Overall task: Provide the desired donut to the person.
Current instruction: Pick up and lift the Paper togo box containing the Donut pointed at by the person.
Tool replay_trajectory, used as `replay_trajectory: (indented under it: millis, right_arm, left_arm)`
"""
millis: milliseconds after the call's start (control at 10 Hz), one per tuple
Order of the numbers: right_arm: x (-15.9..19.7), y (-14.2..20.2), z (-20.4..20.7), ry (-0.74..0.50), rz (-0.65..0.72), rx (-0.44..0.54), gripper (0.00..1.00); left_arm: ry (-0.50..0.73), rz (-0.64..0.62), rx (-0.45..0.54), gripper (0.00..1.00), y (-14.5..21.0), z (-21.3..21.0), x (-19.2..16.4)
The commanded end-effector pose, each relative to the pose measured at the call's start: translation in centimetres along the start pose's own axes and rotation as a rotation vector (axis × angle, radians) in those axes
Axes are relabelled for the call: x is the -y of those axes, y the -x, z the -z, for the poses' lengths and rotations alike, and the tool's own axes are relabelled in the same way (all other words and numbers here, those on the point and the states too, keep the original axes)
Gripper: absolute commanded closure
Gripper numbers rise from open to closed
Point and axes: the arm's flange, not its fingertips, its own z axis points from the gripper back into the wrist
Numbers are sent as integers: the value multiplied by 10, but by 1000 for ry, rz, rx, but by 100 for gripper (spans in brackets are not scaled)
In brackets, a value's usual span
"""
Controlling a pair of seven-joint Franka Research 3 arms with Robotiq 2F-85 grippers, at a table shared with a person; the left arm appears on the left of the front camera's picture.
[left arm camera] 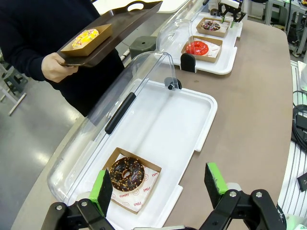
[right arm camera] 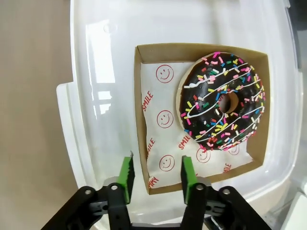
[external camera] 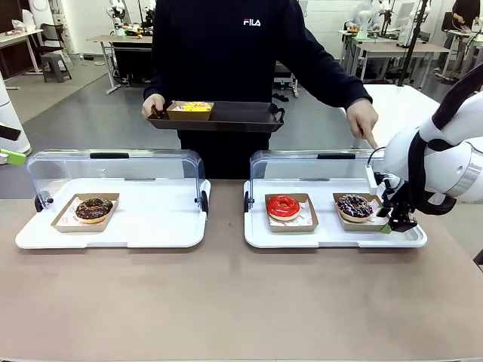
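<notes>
The person point(external camera: 226, 45) stands across the table, holding a black tray point(external camera: 241, 117) with a yellow donut point(external camera: 192, 107) in a box. Their other hand point(external camera: 364, 121) points a finger down at the right case. Beneath that finger sits a chocolate donut with coloured sprinkles point(external camera: 353, 204) point(right arm camera: 223, 100) in a cardboard box point(right arm camera: 139, 96). My right gripper point(external camera: 394, 219) point(right arm camera: 157, 175) is low at the box's right end. Its jaws are partly closed, straddling the box's wall without pinching it. My left gripper point(left arm camera: 160, 187) hangs open above the left tray.
A red donut point(external camera: 283, 205) shares the right white tray point(external camera: 332, 240) under a raised clear lid point(external camera: 309, 162). The left tray point(external camera: 151, 230) holds one chocolate donut point(external camera: 93, 208) point(left arm camera: 127, 172), its lid point(external camera: 113, 162) also raised. Bare brown tabletop point(external camera: 226, 302) lies in front.
</notes>
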Motion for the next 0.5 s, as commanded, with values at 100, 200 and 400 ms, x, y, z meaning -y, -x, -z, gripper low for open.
replay_trajectory:
  millis: [100,200,400]
  right_arm:
    - [13,-2,8,-17,3,-39,96]
    - [14,-2,12,-31,3,-47,100]
    - [12,-3,11,-40,-6,-30,100]
  left_arm:
    - [0,0,13,0,1,0,1]
    - [0,0,13,0,1,0,1]
    - [0,0,13,0,1,0,1]
